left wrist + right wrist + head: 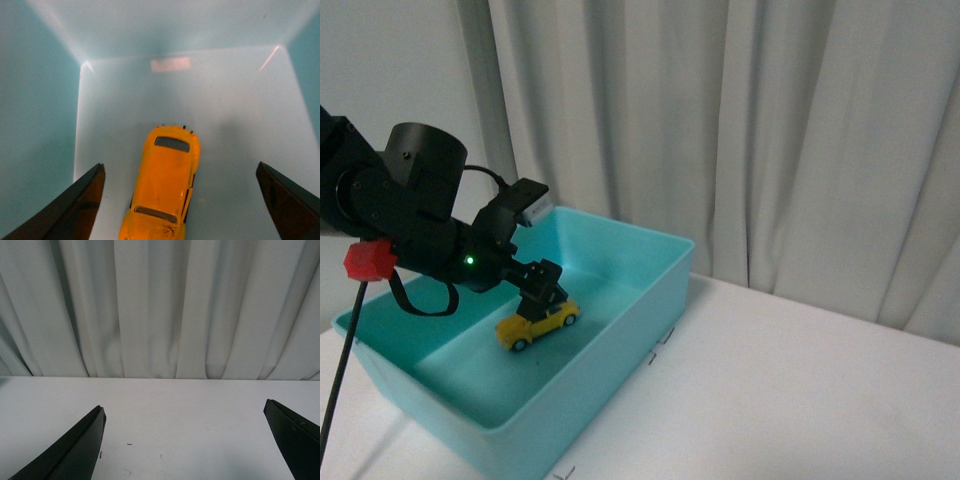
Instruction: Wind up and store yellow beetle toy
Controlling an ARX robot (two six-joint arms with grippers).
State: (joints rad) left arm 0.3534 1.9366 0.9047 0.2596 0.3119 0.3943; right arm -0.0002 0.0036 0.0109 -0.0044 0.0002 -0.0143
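- The yellow beetle toy sits on the floor of the teal bin, near its middle, resting on its wheels as far as I can tell.
- My left gripper hangs just above the toy's roof, jaws spread wide, one finger showing on each side of the car and well clear of it.
- I judge the toy is stored and this is the release, so I should lift straight up, jaws kept wide, to avoid nudging it.
- Watch the near bin wall while clearing the rim.
- My right gripper waits over the bare white desk, jaws wide, holding nothing.
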